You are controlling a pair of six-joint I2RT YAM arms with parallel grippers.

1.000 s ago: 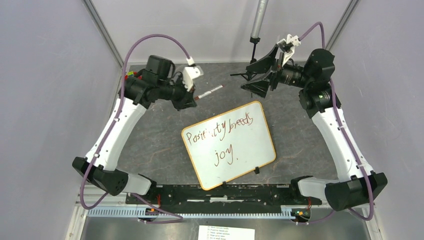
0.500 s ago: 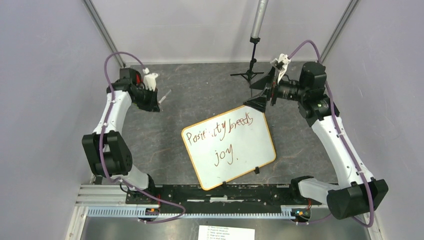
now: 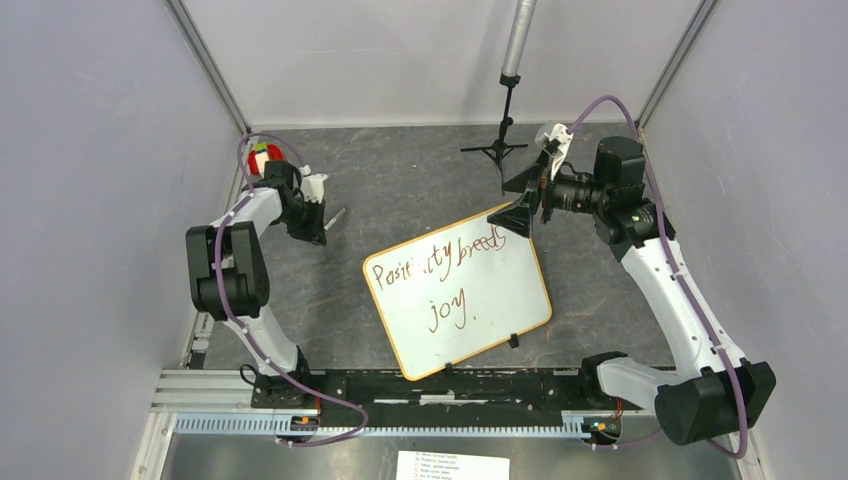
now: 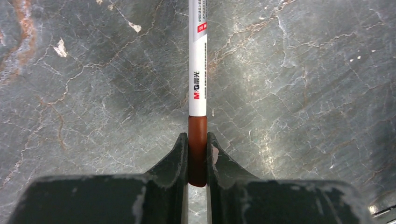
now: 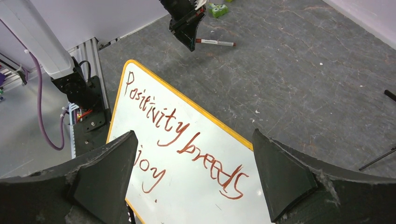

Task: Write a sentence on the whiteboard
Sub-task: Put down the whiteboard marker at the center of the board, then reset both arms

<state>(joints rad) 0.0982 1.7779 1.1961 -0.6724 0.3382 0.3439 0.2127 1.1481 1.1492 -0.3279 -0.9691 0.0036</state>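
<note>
The whiteboard [image 3: 490,300] lies tilted on the table's middle, with a yellow rim and a black clip on its near edge. The sentence [image 3: 450,262] reads "Positivity breeds joy." in brownish-red, in two lines. My left gripper [image 3: 320,215] is at the far left, shut on a marker [image 3: 336,215]. In the left wrist view its jaws [image 4: 197,154] pinch the marker's brown-red end [image 4: 197,70], close over the stone table. My right gripper [image 3: 525,203] is open and empty above the board's far corner. In the right wrist view the writing [image 5: 187,135] shows between its wide jaws [image 5: 194,172].
A black tripod stand [image 3: 503,150] with a grey pole stands at the back. A small green-and-red object [image 3: 264,154] sits in the far left corner, also in the right wrist view [image 5: 217,8]. A printed paper sheet [image 3: 453,465] lies below the base rail.
My left arm has folded back to the far left and carried the marker away from the board, down near the table. My right gripper has dropped slightly toward the board's far corner.
</note>
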